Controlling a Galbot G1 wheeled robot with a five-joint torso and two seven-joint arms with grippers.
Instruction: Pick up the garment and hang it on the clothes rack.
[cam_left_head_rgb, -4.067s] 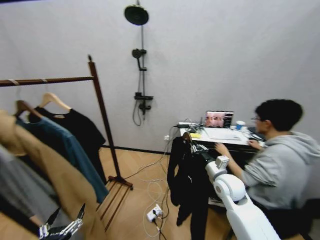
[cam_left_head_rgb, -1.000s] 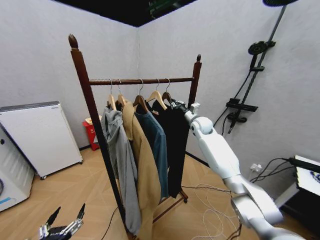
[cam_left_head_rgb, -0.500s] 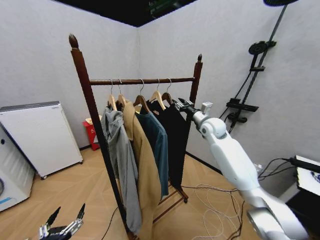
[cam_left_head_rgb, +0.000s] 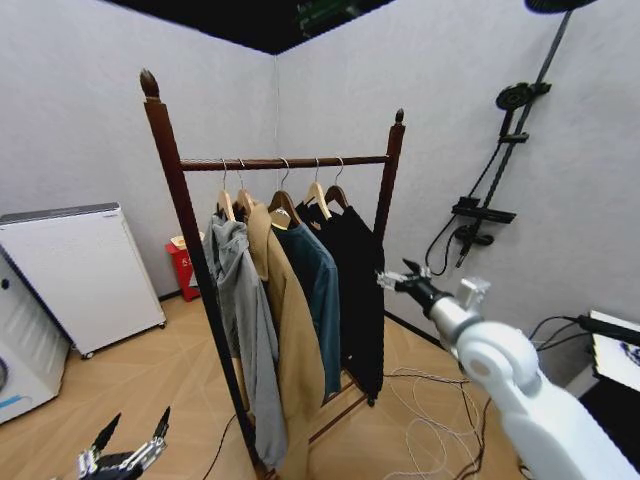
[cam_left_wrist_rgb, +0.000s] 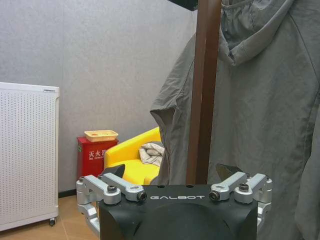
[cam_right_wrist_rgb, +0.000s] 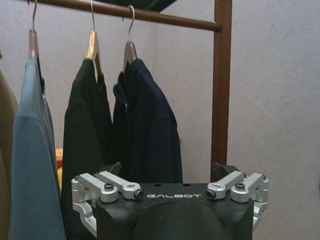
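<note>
The long black soft-cloth garment (cam_left_head_rgb: 355, 290) on its brown wooden hanger hangs from the bar of the tall red-brown wooden clothes rack (cam_left_head_rgb: 283, 161), nearest the far post. The right hand (cam_left_head_rgb: 392, 279) hovers just beside it, fingers spread wide and empty. A careless sweep of that arm could snag the cloth.

The right wrist view shows 3 hooks seated on the bar. The left hand (cam_left_wrist_rgb: 172, 186), wide open, sits low beside the near post and the grey hooded jacket (cam_left_wrist_rgb: 260, 105).

Cut off at the head view's lower edge: left gripper (cam_left_head_rgb: 125, 458); hidden behind the blue jacket (cam_left_head_rgb: 313, 290): the near edge of the black garment (cam_left_head_rgb: 362, 290); clothes rack (cam_left_head_rgb: 282, 162) foot largely screened by hanging clothes.
</note>
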